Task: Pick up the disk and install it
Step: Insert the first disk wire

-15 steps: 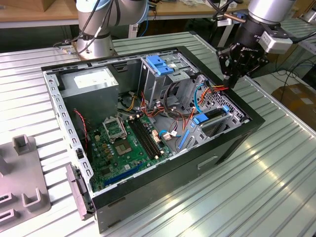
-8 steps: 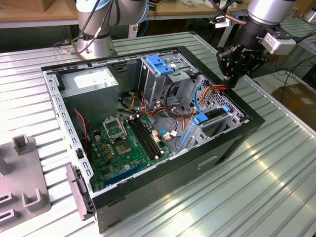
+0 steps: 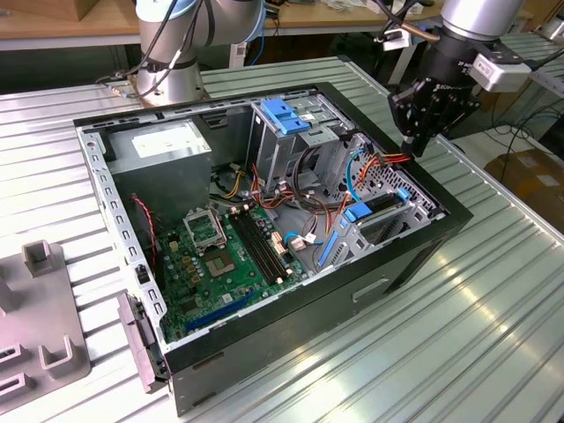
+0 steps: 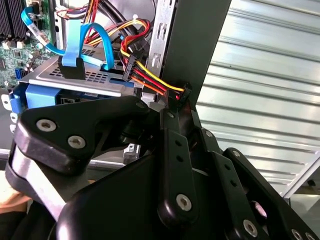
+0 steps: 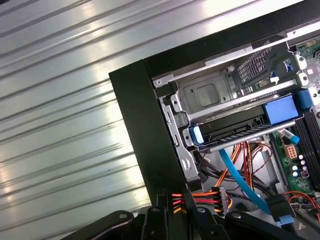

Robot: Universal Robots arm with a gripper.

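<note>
Pincer: my pincer was clamped on the power cable, right at the case corner.
Disk: just beyond, the disk sat slid into its bay, blue rails showing.
Progress: seating looked done, I judged; cabling seemed to be what was left.
Farther: the motherboard lay untouched.

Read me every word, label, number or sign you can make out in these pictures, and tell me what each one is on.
No text here is legible enough to quote.
White label on the power supply: print too small to read.
The motherboard: markings too small to read.
The disk in its blue carrier: no legible print on the side that shows.
</note>
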